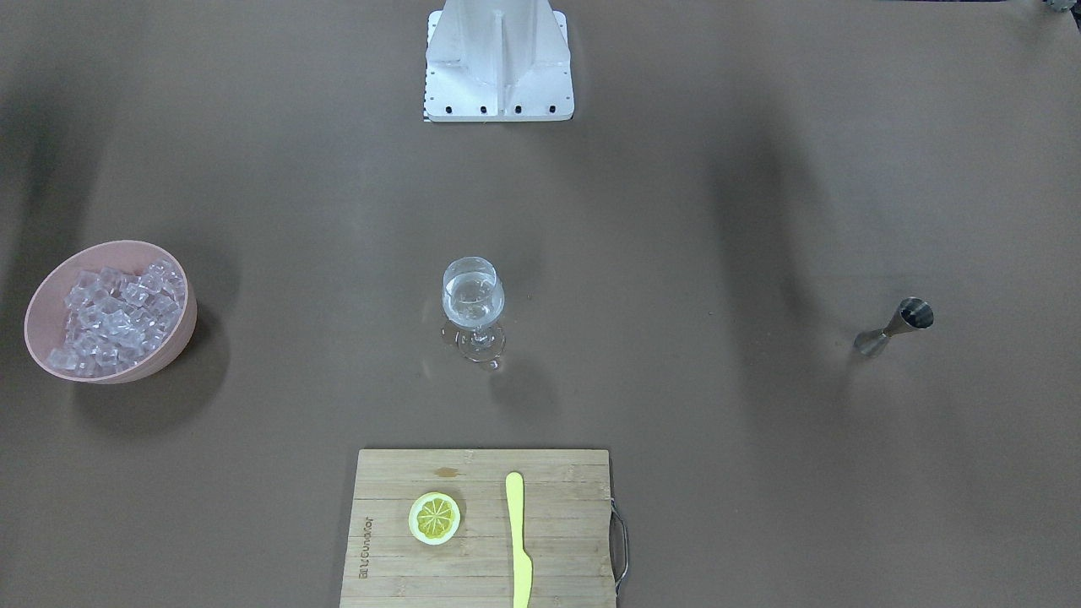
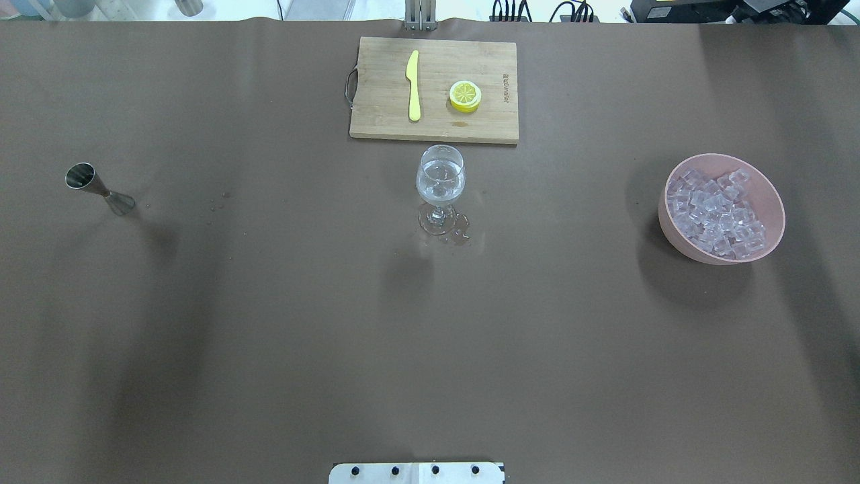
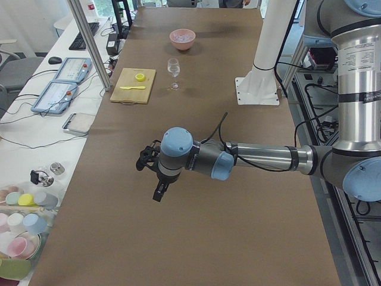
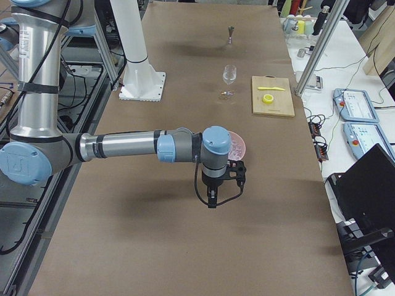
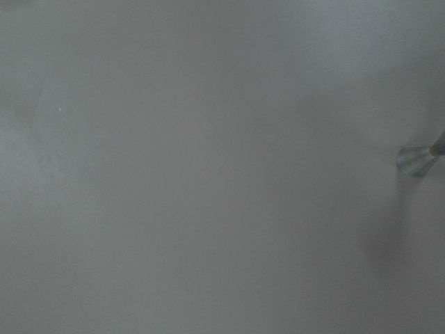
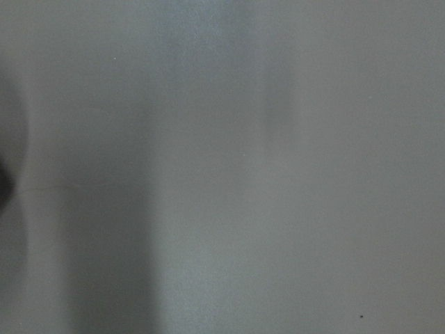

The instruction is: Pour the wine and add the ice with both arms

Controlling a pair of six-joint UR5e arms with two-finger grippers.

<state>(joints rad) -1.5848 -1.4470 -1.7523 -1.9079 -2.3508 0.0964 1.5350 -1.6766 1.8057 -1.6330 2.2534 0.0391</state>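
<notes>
At mid-table, upright: a stemmed glass (image 2: 440, 181), with the wine (image 2: 440, 191) clear and colourless in its bowl, filling it partway. Cannot tell whether any cube sits in that liquid. Beside the glass foot, on its near right side, a few wet drops (image 2: 461, 235) on the brown table (image 2: 269, 336).

Far out to the right, well apart from the glass: a pink bowl (image 2: 677, 235) heaped with the ice (image 2: 715, 212), many small clear cubes. Far out to the left, about level with the glass: a steel jigger (image 2: 99, 189), standing on one cone, the other open upward.

Beyond the glass, at the far edge: a wooden cutting board (image 2: 383, 114), carrying a yellow knife (image 2: 413, 84) laid near-to-far and, to its right and apart from it, a lemon slice (image 2: 465, 95). At the near edge, centred: the white base mount (image 1: 498, 84).

Seen in the side views only: left arm (image 3: 262, 156) stretched level over the table's left end, left gripper (image 3: 158, 195) pointing down, clear of the surface. Open or closed: cannot tell from there. Right arm (image 4: 123, 147) likewise level over the right end, right gripper (image 4: 211, 202) hanging downward, overlapping the pink bowl in that view. Again cannot tell how its jaws stand.

From the left wrist: blurred table, the jigger's foot at the right edge. From the right wrist: blurred table alone.
</notes>
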